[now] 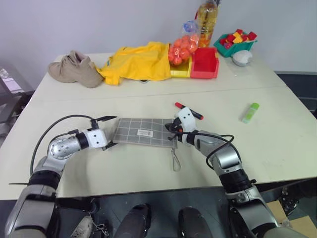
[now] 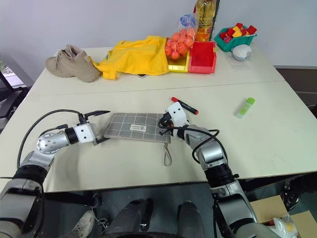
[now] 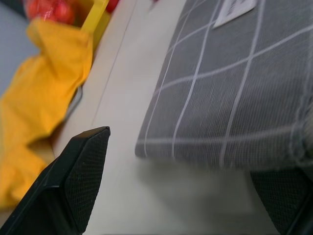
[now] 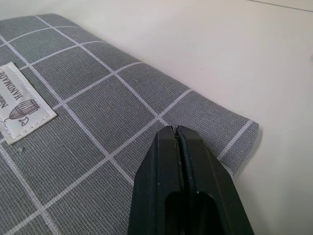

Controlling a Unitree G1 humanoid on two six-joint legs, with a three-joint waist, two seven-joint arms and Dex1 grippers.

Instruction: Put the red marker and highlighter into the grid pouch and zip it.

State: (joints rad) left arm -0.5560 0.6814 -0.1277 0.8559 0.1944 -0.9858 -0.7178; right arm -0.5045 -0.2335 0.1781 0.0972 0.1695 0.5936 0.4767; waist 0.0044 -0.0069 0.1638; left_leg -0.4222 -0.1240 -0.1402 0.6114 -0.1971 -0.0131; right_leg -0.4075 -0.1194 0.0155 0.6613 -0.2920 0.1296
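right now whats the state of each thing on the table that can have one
grid pouch: lying flat, both pens outside it
red marker: lying on the table just behind the right gripper
highlighter: lying on the table off to the right, capped
left gripper: open, fingers either side of the pouch's left end
right gripper: shut, over the pouch's right end
red bin: upright at the back

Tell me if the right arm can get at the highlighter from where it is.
Probably yes: the highlighter lies alone on bare table to the right gripper's right, with nothing between them.
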